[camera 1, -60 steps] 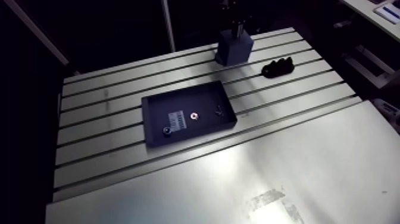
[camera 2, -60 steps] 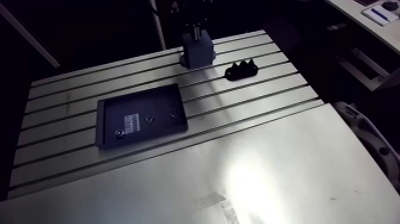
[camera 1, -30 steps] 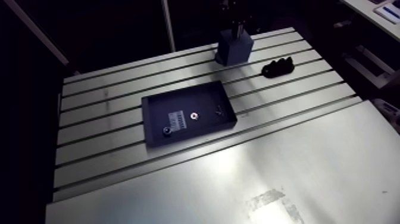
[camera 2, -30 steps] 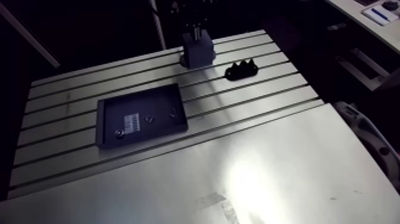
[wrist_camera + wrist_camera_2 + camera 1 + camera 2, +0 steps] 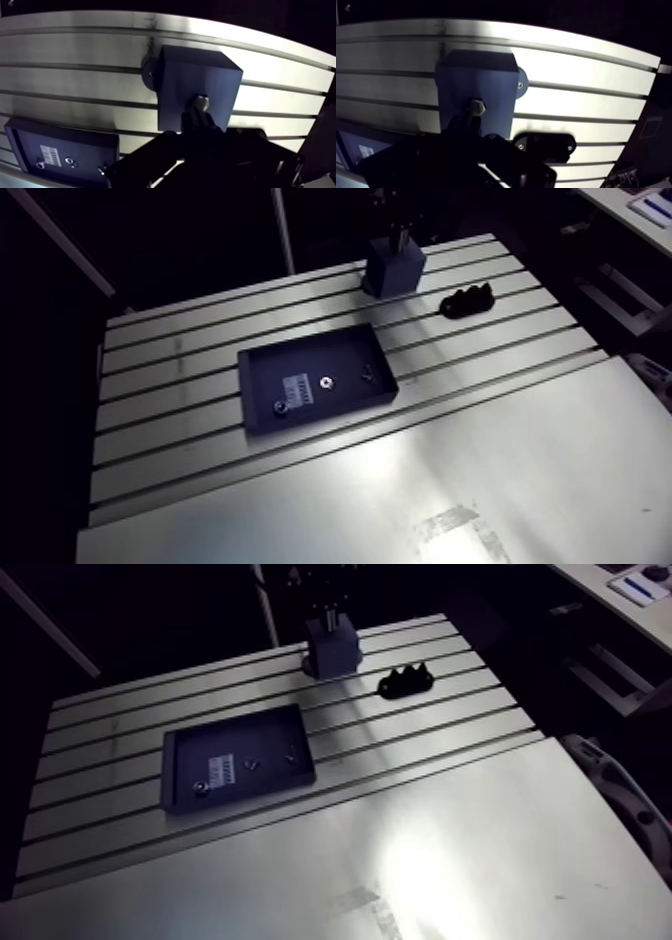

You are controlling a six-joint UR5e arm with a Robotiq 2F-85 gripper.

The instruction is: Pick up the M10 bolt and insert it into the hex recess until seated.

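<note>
M10 bolt (image 5: 201, 103): pale hex head over the blue block (image 5: 210, 75).
gripper (image 5: 200, 119): I read it clenched on the bolt.
room: open counter (image 5: 190, 363), centre of frame.

In the arm view the wrist (image 5: 388, 203) comes straight down at about 1 o'clock on the counter (image 5: 520, 448), with the tool (image 5: 394, 236) pointing downward. In the wrist view its two dark fingers (image 5: 190, 123) stand close together, clamped on the M10 bolt (image 5: 201, 103) at their tips.
</note>
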